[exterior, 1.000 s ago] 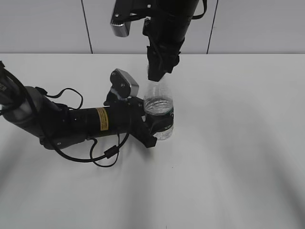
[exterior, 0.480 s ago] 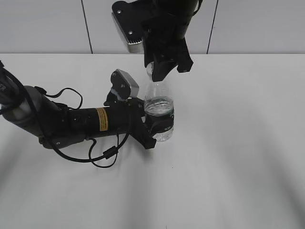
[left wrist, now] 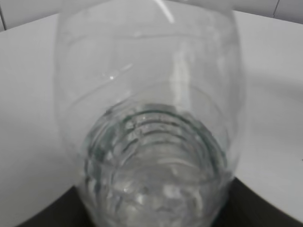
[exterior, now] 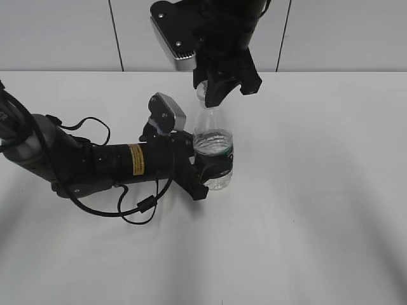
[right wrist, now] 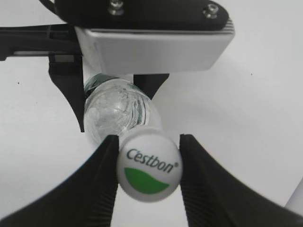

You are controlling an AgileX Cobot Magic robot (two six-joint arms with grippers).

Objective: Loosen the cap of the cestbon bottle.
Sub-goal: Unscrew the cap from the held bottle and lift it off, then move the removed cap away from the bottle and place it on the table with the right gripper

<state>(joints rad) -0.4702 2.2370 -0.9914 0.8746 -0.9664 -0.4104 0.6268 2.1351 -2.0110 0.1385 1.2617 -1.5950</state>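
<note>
White worktop [exterior: 318, 210] carries the cestbon bottle [exterior: 213, 155], upright near its middle. We find the left tool [exterior: 203, 170] clamped on the bottle's lower body (fingers [left wrist: 265, 208] barely visible), the right tool [right wrist: 147, 168] closed on the cap [right wrist: 148, 166], both pads touching it.

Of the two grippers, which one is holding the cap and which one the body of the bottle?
The right gripper, coming from above, clamps the white cap. The left gripper, lying low along the table, grips the cestbon bottle around its lower body.

Bright even light, soft shadows, blurred close-ups
</note>
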